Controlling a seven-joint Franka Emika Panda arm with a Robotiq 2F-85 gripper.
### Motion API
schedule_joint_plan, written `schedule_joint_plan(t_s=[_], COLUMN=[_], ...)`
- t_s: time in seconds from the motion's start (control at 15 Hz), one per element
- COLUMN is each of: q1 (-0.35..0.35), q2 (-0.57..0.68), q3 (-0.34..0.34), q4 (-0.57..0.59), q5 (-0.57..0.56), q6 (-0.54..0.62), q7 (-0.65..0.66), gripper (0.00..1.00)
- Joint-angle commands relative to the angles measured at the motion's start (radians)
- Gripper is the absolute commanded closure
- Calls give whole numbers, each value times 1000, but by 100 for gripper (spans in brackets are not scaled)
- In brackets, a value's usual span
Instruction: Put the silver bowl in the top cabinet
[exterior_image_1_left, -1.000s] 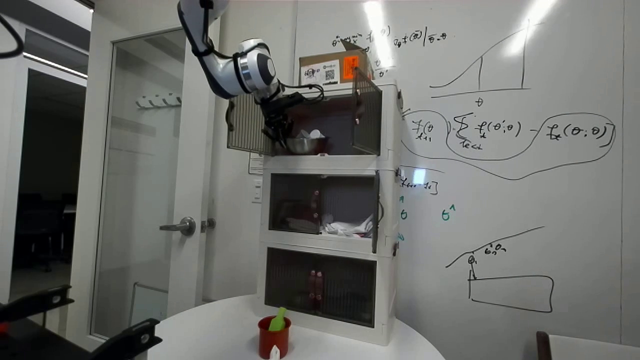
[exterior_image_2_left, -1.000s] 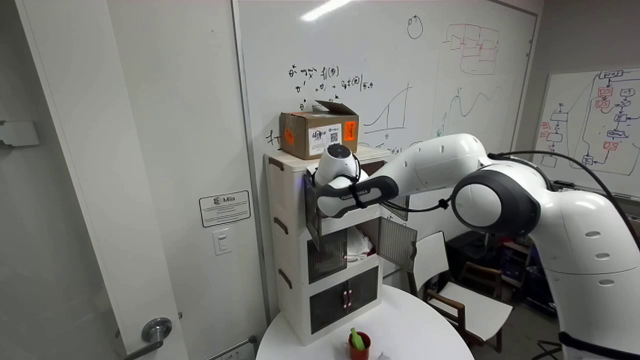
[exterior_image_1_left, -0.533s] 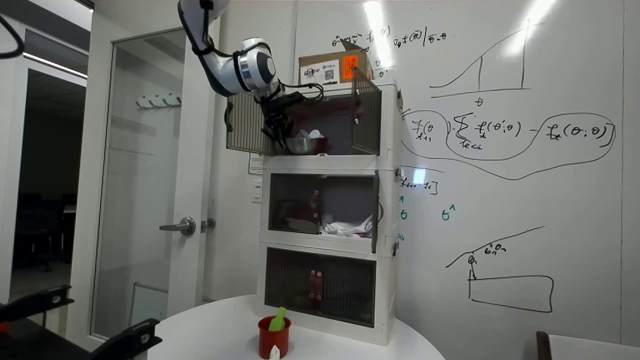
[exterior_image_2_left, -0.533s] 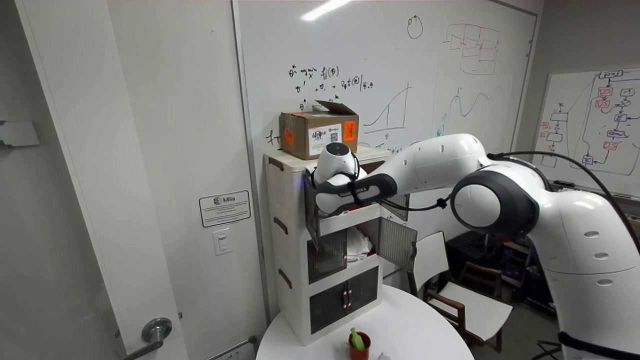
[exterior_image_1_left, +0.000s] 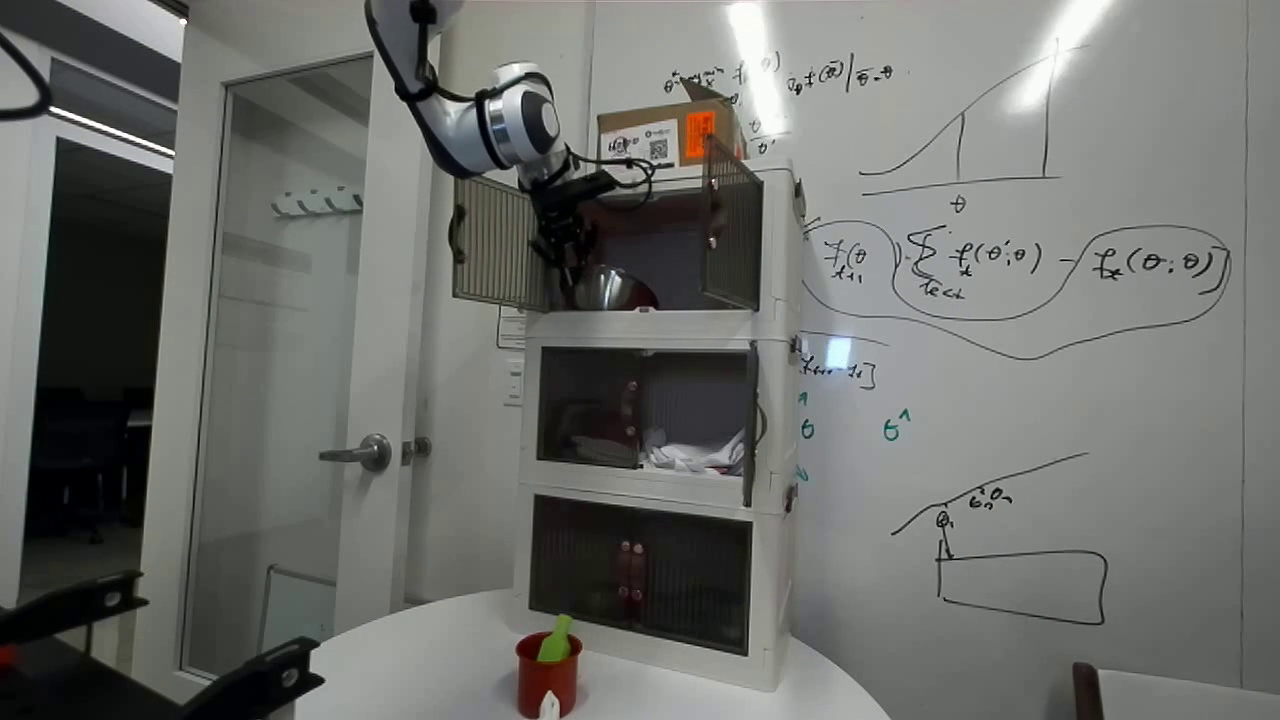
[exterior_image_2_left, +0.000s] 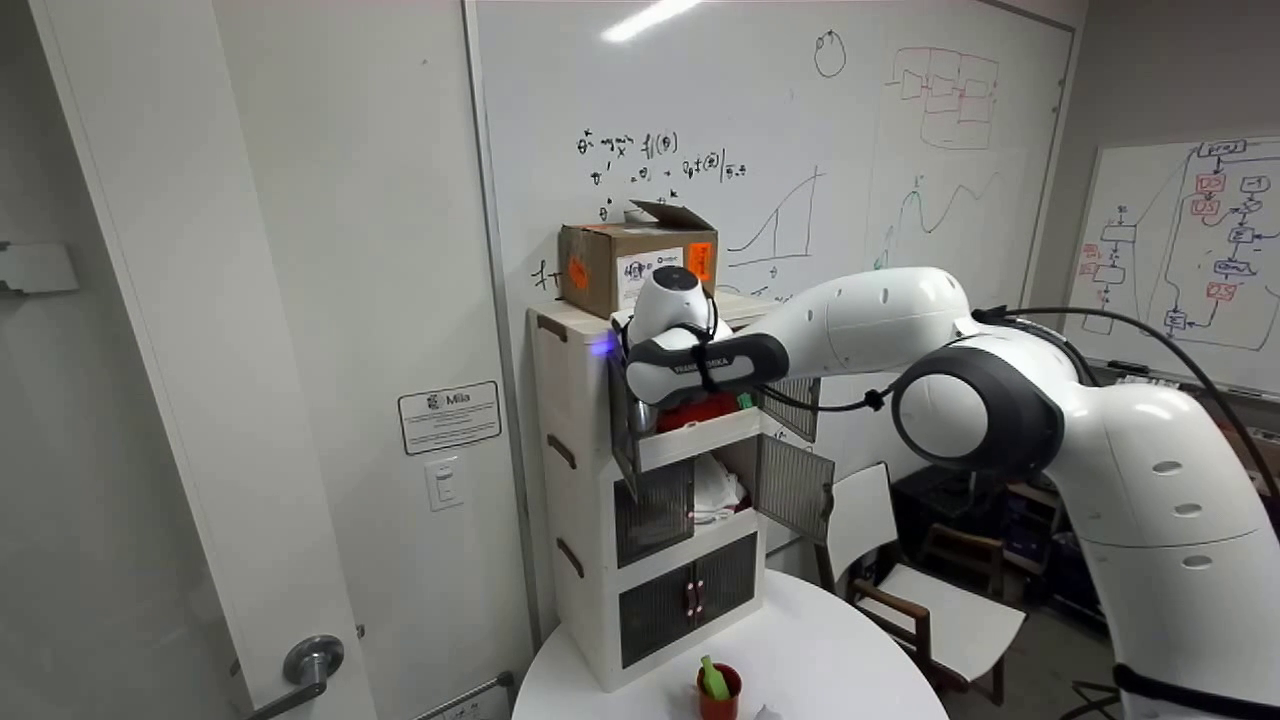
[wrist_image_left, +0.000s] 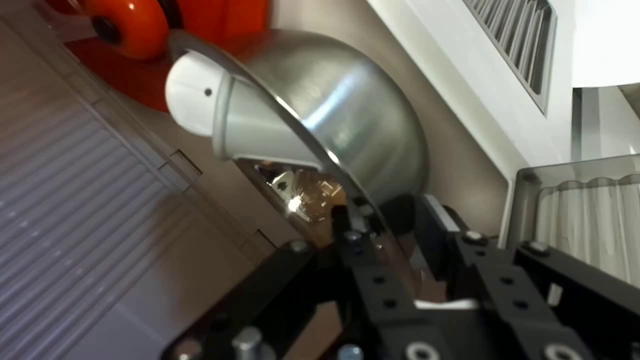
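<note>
Silver bowl (exterior_image_1_left: 611, 288) now tilted; end effector (wrist_image_left: 394, 215) seemingly astride rim (wrist_image_left: 332, 157).

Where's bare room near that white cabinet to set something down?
In an exterior view, the round white tabletop shows bare left of the red cylindrical cup, to the edge, and right of it, before the stacked white cabinet. Crowded: the top compartment, with black gripper, tilted silver metal bowl and red things.
</note>
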Motion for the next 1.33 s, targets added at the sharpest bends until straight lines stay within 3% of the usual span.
schedule_joint_plan(t_s=[0.0,0.07,0.2,0.4,0.47,0.6,0.93,1.27], q1=[3,3,3,6,9,13,25,49], q2=[42,46,52,60,61,64,61,57], q3=[0,-1,-1,-10,-15,-24,-40,-75], q4=[90,94,102,116,120,123,118,121], q5=[35,39,46,41,32,22,11,-32], q6=[-40,-37,-32,-19,-20,-4,2,-6], q7=[-21,-12,-6,3,4,18,75,120], gripper=[77,56,49,29,69,65,100,98])
